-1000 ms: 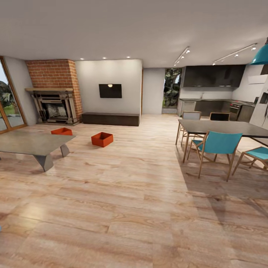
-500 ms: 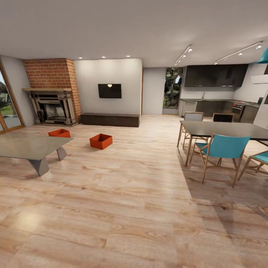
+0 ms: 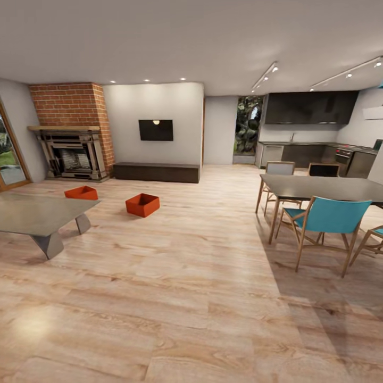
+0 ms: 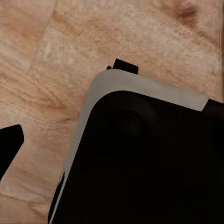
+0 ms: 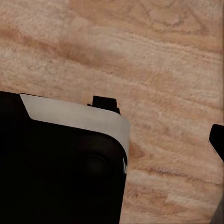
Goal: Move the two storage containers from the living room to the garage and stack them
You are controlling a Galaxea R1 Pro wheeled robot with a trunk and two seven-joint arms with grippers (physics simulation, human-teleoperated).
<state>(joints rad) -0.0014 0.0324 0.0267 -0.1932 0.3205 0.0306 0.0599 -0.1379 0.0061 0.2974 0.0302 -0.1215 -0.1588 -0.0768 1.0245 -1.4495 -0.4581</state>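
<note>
Two storage containers (image 3: 142, 205) (image 3: 81, 193) apart on living-room planks near fireplace (image 3: 72, 154); tool states indiscernible.

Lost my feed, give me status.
Gripper states unreadable. Both storage containers on living room floor, far ahead-left. Coffee table beside the route.

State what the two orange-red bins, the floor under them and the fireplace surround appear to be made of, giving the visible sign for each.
Storage containers: probably plastic, with smooth, plain, evenly coloured matte walls.
Floor: wood or wood-look planks, with visible grain, board seams and a soft sheen.
Fireplace surround: red brick, with a mortar-line pattern and a rough matte look.
</note>
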